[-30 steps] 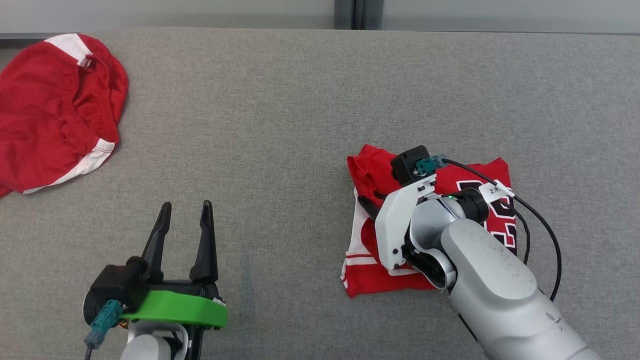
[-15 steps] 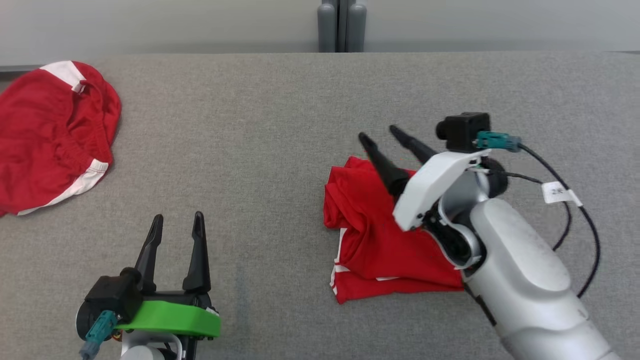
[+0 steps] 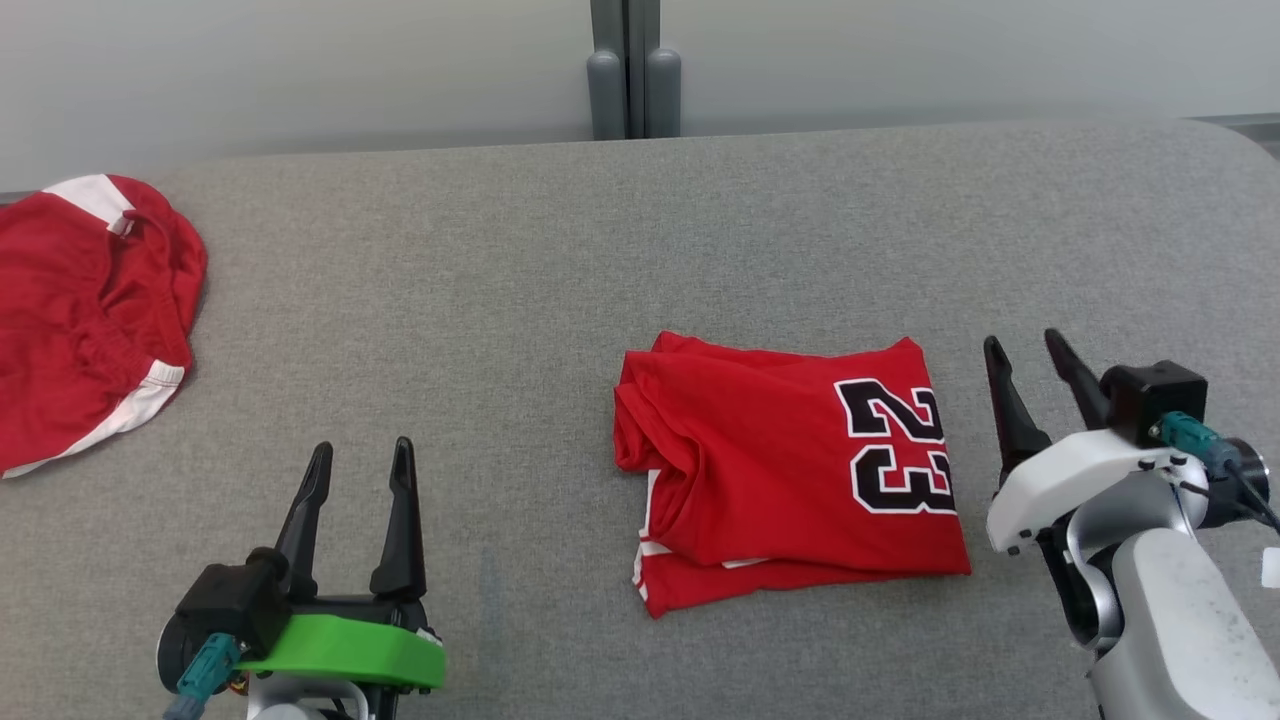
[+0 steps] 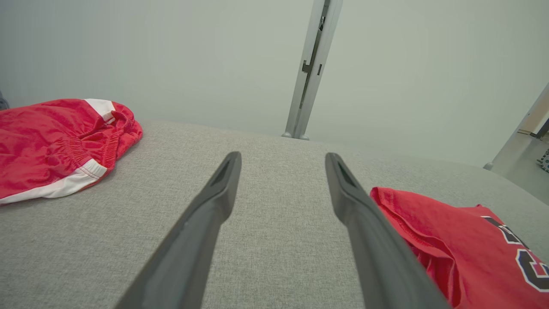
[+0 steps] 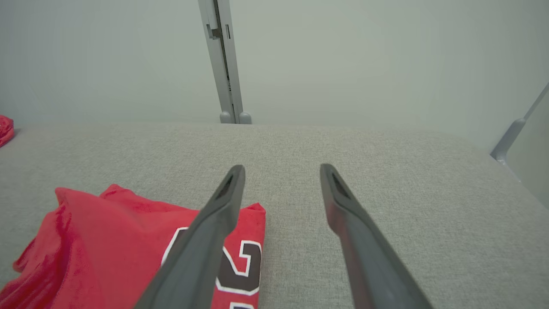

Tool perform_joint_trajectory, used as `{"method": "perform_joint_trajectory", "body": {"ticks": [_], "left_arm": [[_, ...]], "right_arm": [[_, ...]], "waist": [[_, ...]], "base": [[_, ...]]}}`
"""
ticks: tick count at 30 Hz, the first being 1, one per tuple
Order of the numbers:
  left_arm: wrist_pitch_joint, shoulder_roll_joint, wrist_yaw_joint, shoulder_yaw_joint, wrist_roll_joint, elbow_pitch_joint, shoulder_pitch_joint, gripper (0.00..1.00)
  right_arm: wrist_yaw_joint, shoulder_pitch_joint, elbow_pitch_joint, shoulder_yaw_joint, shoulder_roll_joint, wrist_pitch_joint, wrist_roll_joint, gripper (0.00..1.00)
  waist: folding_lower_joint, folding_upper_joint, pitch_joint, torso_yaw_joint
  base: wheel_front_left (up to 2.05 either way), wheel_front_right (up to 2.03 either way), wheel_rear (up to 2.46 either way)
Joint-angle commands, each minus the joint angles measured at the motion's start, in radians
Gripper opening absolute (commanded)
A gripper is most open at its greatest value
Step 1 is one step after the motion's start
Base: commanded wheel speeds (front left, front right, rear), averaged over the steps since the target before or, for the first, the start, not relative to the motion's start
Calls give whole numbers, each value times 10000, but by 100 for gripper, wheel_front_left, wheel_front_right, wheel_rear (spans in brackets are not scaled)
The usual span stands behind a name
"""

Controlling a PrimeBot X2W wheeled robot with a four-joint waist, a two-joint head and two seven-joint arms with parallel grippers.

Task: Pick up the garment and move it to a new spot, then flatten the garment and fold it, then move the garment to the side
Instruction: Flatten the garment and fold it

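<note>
On grey table (image 3: 500, 300), right of centre: folded red jersey (image 3: 770, 470), long axis left-right. Sits just left of right gripper (image 3: 1022, 340), jaws apart, empty; well right of left gripper (image 3: 362, 447), likewise spread. Right arm nearer for side move.

Your left tool (image 3: 362, 446) sits low on your left, jaws spread wide and gripping nothing. Your right tool (image 3: 1022, 340) stands on your right, tips pointing away from you, jaws likewise parted and empty.
</note>
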Motion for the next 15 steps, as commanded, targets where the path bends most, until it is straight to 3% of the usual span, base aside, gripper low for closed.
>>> {"method": "perform_joint_trajectory", "body": {"ticks": [1,15], "left_arm": [[-28,20,31,6,-30,-16,4,100],[-30,18,-56,-112,4,-29,-658,100]], "right_arm": [[-1,163,218,28,115,-103,-147,0],[-3,-1790,3573,1731,691,-953,-102,0]], "waist": [[0,0,131,5],[0,0,1066,735]], "base": [[0,0,0],[0,0,0]]}}
